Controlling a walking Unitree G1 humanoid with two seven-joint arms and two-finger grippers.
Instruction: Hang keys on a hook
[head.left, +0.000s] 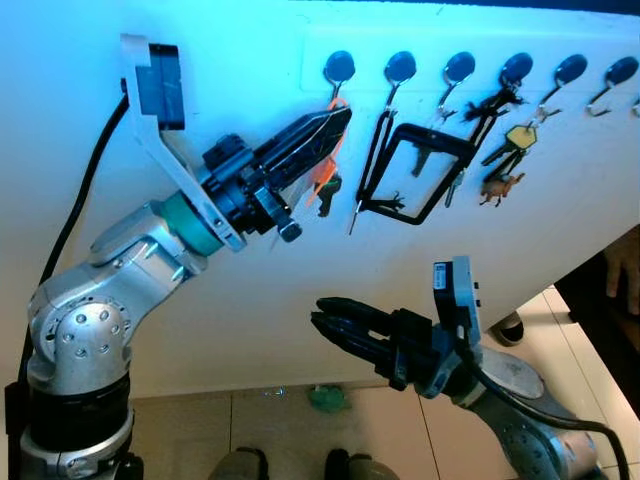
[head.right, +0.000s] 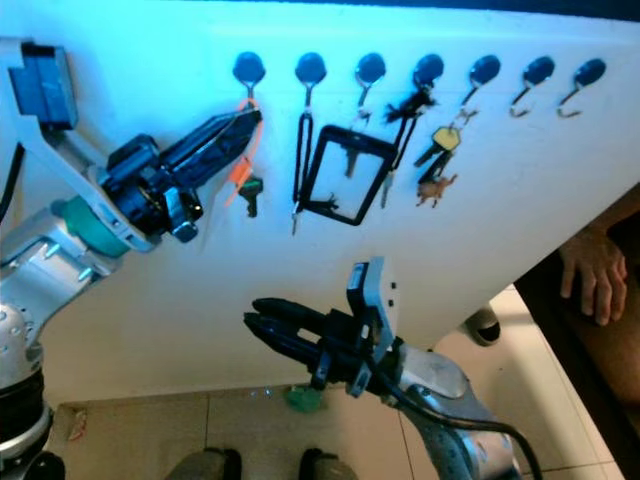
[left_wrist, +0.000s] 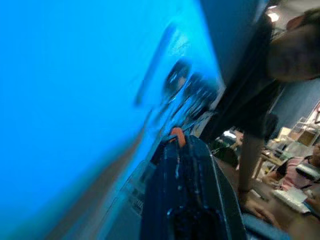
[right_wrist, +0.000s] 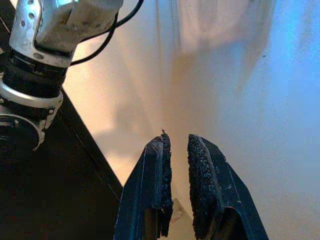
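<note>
A row of dark hooks runs along the white wall. An orange key strap with a dark key hangs at the leftmost hook, its loop reaching up to that hook. My left gripper is raised against the wall just below the hook, shut on the orange strap; the strap peeks out at its fingertips. My right gripper hovers lower, in front of the wall's bottom part, with its fingers nearly together and nothing between them.
The neighbouring hooks carry a black strap with a frame and a bunch with a yellow tag. Two hooks at the far right are bare. A person's hand and shoe are at right. A green scrap lies on the tiled floor.
</note>
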